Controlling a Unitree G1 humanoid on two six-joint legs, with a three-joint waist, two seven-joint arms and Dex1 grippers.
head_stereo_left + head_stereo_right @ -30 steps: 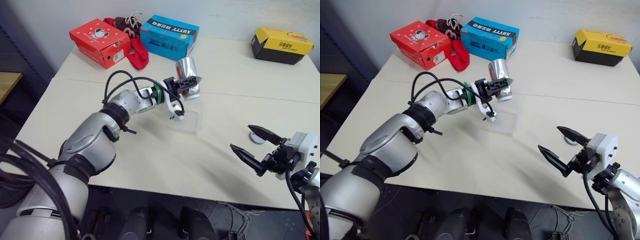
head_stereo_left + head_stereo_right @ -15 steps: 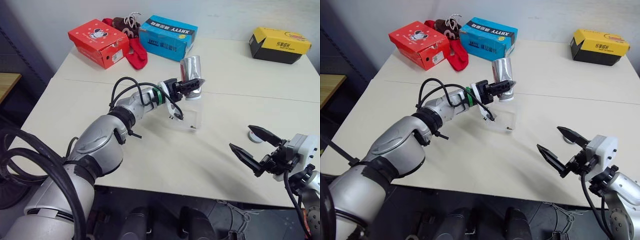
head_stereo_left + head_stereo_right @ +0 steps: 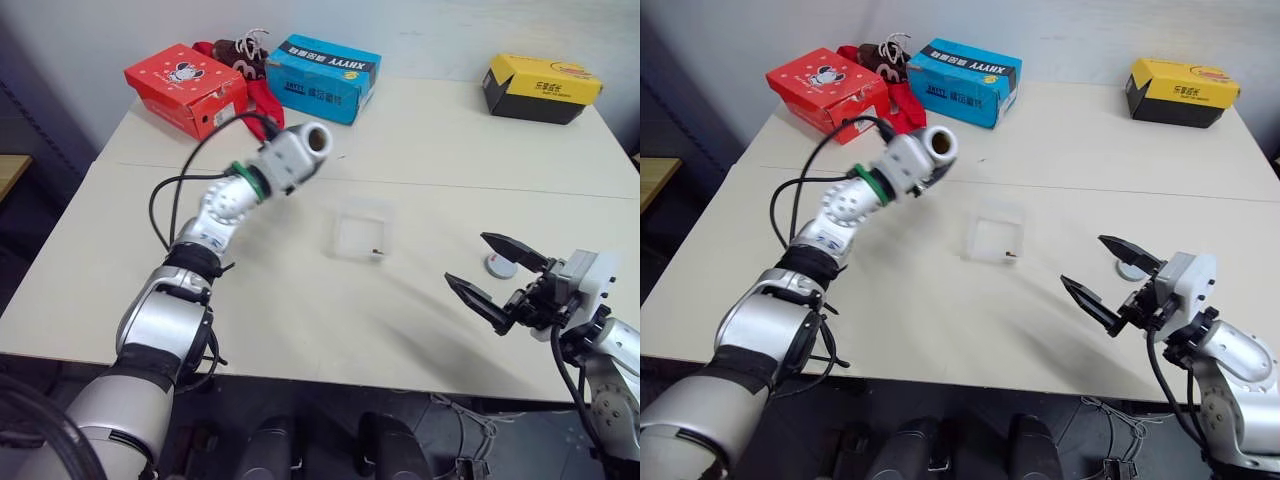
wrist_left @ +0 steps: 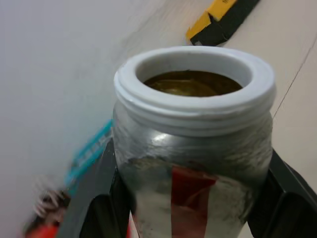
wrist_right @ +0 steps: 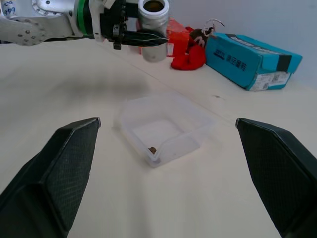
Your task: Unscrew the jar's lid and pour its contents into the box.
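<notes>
Two grippers noted over pale table (image 3: 250,330). Left gripper (image 5: 141,37) clamped tight on small silvery cylindrical jar with red-and-white label (image 4: 193,163), black fingers (image 4: 104,198) pressed against both sides; jar held in the air, tilted, mouth open and uncapped, brownish interior visible through white threaded neck. Jar positioned left of small square translucent whitish plastic box with low walls (image 3: 362,228), not above it, well apart. Tiny dark brownish bits of contents (image 5: 153,149) lying in one corner of box, against the wall. Right gripper (image 3: 497,277) spread wide, black fingers (image 5: 64,163) far apart, nothing between them, hovering near table's front right edge. Small round grey-silver lid (image 3: 499,265) lying flat on table just beside right gripper, right of box. Red cardboard shoe box (image 3: 185,88), blue cardboard shoe box (image 3: 325,75) and yellow-and-black cardboard shoe box (image 3: 541,87) along far edge; red fabric item (image 3: 262,100) between red and blue boxes.
</notes>
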